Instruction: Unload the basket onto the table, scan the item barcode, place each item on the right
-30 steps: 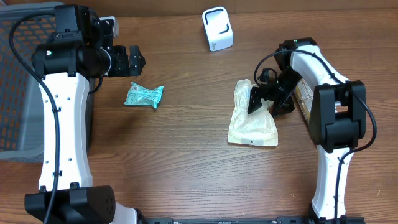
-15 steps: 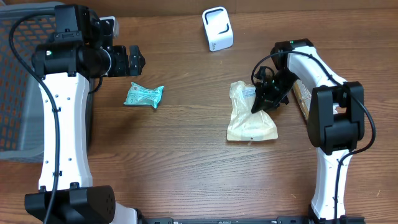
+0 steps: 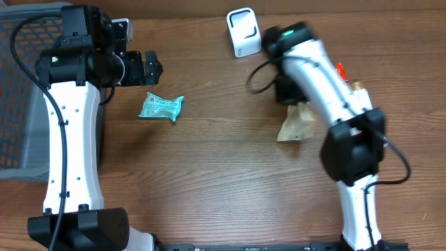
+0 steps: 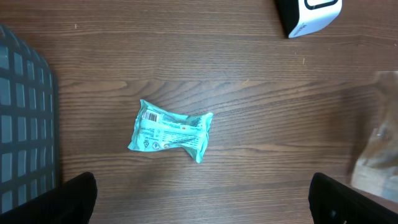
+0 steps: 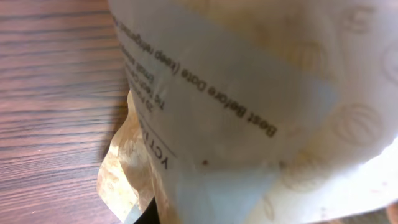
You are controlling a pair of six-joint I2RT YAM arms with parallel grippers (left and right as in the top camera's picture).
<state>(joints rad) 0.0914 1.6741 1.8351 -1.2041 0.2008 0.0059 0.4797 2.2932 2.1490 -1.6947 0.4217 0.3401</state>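
Right claw [image 3: 287, 94] is clenched on the crinkly beige plastic pouch [image 3: 297, 124], which dangles from it over the brown wooden surface [image 3: 209, 181], near the small white box-shaped scanner [image 3: 243, 32]. I reckon the trick now is turning the barcode side toward the scanner's face and holding it flat and steady, since that film looks floppy. Left claw [image 3: 152, 67] sits wide open near a teal foil packet [image 3: 161, 107]. There's a grey mesh basket [image 3: 17, 104] far left, and no room in view.
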